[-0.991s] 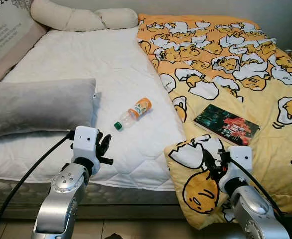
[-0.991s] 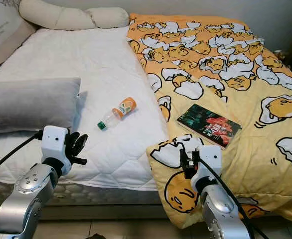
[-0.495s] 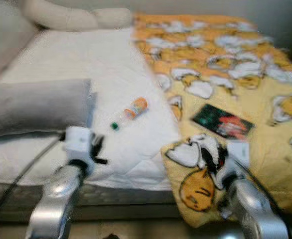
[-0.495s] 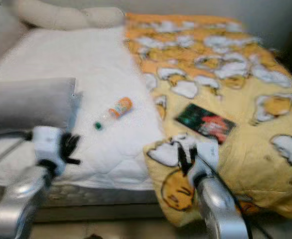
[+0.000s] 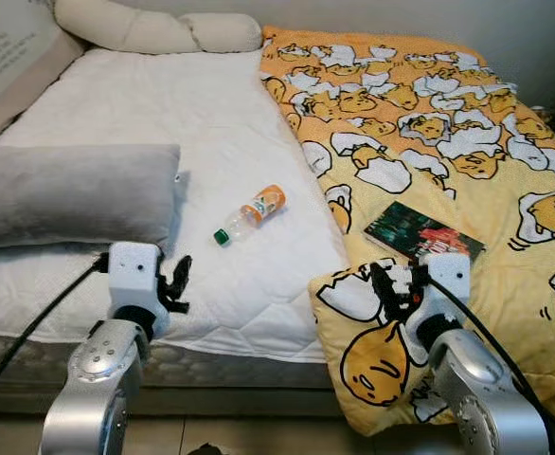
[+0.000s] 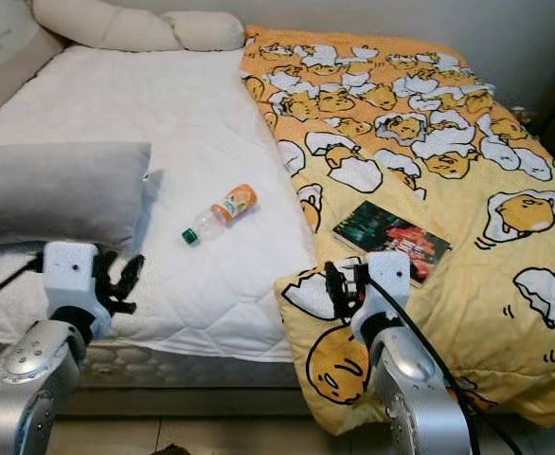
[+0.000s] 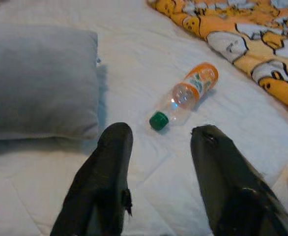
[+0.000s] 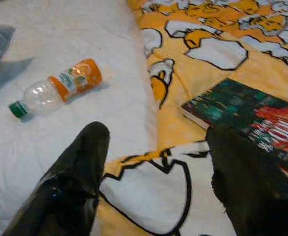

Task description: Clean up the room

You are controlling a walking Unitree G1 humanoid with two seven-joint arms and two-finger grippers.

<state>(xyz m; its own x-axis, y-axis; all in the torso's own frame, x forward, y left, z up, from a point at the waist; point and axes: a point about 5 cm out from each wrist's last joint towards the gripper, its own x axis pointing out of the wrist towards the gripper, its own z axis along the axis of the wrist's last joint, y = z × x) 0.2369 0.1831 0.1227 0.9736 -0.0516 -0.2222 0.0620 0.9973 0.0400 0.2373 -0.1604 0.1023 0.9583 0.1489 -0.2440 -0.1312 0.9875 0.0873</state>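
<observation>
While I am standing at the bed's near edge, both of my arms are reaching over it:

Left gripper: I am holding it above the white mattress at the near edge, fingers spread apart and gripping nothing.

Right gripper: I am holding it over the folded corner of the yellow blanket, fingers parted wide and holding nothing.

Bottle: a clear plastic one with an orange label and a green cap is lying on its side on the bare mattress, at about 1 o'clock from my left gripper and 11 o'clock from my right one, apart from both. Its cap end is pointing toward 7 o'clock, toward my left gripper.

Book: a dark-covered one is lying flat on the blanket, just beyond my right gripper at about 12 o'clock.

Grey pillow: it is resting on the mattress at about 10 o'clock from my left gripper, near the bottle but not touching it.

Blanket: it is covering the right half of the bed, printed with egg cartoon figures, its near corner hanging over the edge.

Cream bolster: it is lying across the far end at 12 o'clock.
</observation>
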